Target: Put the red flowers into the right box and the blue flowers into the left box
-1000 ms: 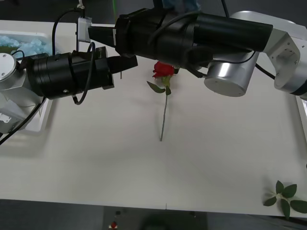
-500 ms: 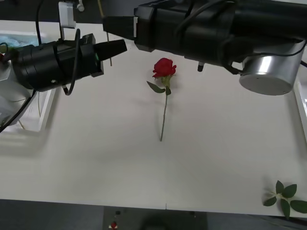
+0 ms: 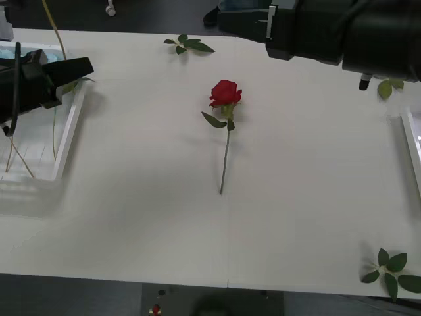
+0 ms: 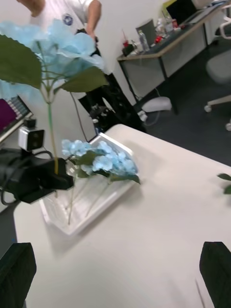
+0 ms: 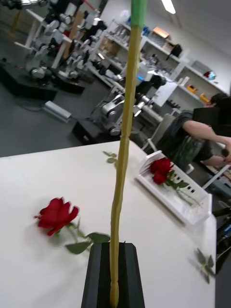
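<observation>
White tabletop fills the front view, one rose (image 3: 225, 93) lying at its centre, head toward twelve o'clock, stem trailing toward six. At nine o'clock the left gripper (image 3: 82, 66) hangs over the left box (image 3: 67, 138), jaws pinched on a thin yellow-green stem (image 3: 54, 26) that runs up out of frame. At three o'clock a strip of the right box (image 3: 410, 141) shows; the right arm is cut off at the top edge. Loose leaves (image 3: 393, 268) lie at five o'clock.

Right wrist view: the right gripper (image 4: 115, 272) stands wide, holding nothing. Blue flowers (image 4: 101, 161) lie in the left box (image 4: 82, 216); the held bloom (image 4: 53, 41) towers above the left gripper (image 4: 60, 182).

Left wrist view: the left gripper (image 5: 114, 293) grips the stem (image 5: 126, 125) near its base. Two roses (image 5: 160, 171) rest in the right box (image 5: 190, 216) beyond, the table rose (image 5: 57, 215) nearer.

The rose looks light, its stem springy, its head easily crushed; mid-stem below the leaves seems the safest hold. How deep the boxes are is hard to judge.
</observation>
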{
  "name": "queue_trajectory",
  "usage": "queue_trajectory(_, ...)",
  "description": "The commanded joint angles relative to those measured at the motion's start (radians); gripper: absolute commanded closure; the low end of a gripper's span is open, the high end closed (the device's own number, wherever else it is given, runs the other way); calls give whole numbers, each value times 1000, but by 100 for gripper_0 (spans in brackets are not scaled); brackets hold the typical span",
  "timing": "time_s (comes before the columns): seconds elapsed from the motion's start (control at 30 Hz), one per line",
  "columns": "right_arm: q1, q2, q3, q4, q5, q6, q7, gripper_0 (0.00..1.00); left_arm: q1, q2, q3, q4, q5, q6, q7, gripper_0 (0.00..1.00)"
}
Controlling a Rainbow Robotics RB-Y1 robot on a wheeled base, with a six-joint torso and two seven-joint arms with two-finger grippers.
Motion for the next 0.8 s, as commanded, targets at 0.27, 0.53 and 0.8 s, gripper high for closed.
queue_trajectory(0.27, 69, 19, -81, -43, -123, 454, -26, 0, 164, 183, 100, 147, -50, 18, -77, 100)
queue_trajectory(0.53, 308, 293, -485, -36, -192, 1142, -29, 0, 189, 249, 148, 315, -237, 18, -21, 100)
queue_trajectory(0.8, 407, 550, -676, -8, -114, 1568, -52, 0, 189, 253, 263, 292, -579, 19, 290, 100)
